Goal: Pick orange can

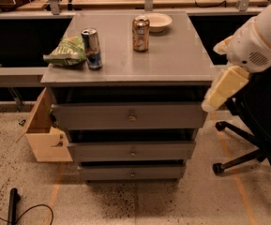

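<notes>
Clutter: crumpled green snack bag point(65, 53) and slim blue-and-silver can point(92, 48) left, orange-gold drink can point(141, 33) upright mid-top, pale bowl point(158, 21) just behind; a careless reach could topple either. My cream gripper point(222, 90) hangs off the right edge of the grey drawer cabinet point(182, 55); it is open. Below, speckled floor point(139, 205), black chair point(247, 158).
</notes>
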You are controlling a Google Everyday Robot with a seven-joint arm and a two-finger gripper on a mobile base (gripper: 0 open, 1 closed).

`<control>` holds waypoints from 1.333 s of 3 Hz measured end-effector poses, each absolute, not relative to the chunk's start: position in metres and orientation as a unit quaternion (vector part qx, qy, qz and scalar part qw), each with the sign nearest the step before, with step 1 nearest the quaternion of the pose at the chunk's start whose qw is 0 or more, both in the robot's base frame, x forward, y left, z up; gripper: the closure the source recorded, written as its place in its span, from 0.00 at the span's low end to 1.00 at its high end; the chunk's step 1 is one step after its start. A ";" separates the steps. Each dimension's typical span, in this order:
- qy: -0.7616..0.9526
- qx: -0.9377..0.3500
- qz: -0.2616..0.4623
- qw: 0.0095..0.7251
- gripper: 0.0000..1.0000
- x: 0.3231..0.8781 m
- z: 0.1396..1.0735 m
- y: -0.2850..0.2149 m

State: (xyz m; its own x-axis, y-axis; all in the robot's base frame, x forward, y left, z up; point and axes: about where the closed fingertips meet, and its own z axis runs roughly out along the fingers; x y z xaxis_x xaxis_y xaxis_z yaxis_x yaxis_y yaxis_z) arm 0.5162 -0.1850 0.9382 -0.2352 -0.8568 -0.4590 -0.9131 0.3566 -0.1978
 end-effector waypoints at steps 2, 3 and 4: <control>0.779 -0.483 0.160 0.367 0.00 0.637 0.909 -0.152; 0.775 -0.440 0.191 0.412 0.00 0.695 0.905 -0.137; 0.760 -0.411 0.215 0.456 0.00 0.749 0.913 -0.115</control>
State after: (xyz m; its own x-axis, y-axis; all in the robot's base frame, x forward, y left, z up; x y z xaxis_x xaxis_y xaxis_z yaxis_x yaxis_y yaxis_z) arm 0.7493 -0.1151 0.9133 -0.2470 -0.4282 -0.8693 -0.8208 0.5693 -0.0473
